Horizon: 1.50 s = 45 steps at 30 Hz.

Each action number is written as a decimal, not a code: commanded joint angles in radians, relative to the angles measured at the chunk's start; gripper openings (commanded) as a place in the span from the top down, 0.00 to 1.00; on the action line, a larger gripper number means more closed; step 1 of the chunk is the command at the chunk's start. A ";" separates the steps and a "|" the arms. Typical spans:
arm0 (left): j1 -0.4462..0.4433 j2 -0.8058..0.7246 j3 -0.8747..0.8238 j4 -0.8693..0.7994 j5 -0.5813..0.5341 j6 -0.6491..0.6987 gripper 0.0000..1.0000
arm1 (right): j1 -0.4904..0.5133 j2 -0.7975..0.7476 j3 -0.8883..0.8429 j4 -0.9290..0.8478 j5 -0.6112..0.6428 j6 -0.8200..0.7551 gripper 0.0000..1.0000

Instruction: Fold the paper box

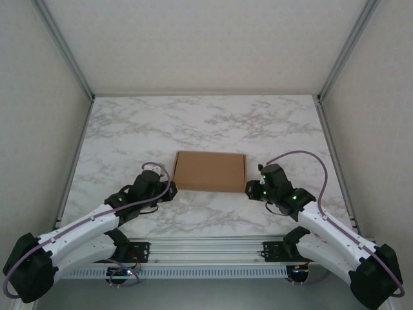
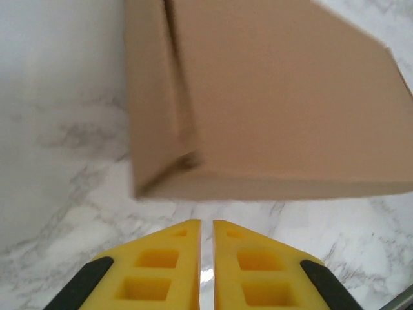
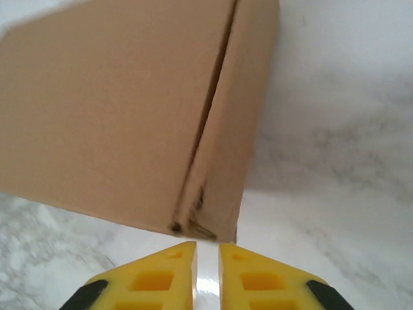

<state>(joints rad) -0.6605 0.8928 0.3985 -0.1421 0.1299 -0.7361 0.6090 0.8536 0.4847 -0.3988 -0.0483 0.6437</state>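
Note:
The paper box (image 1: 210,171) is a flat, closed brown cardboard mailer lying on the marble table, lid down and side flaps tucked. My left gripper (image 1: 170,191) sits just off its near left corner. In the left wrist view the yellow jaws (image 2: 206,223) are almost together with nothing between them, a short gap away from the paper box (image 2: 271,97). My right gripper (image 1: 250,188) sits at the near right corner. Its jaws (image 3: 207,245) are likewise nearly closed and empty, their tips just short of the corner of the paper box (image 3: 129,116).
The marble table (image 1: 206,123) stretches behind and to both sides of the box. Metal frame rails (image 1: 77,155) run along the left and right edges, and white walls enclose the space. A rail with the arm bases (image 1: 206,248) lies at the near edge.

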 commanded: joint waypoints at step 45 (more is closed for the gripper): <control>0.710 0.637 -0.204 1.480 -0.088 0.714 0.00 | -0.537 0.661 -0.188 1.369 0.063 -0.650 0.01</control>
<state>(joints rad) 0.0425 1.5166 0.2256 1.1542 -0.0650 -0.0113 0.1040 1.5173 0.2890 0.8093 0.1677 -0.0307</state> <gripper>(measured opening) 0.994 0.988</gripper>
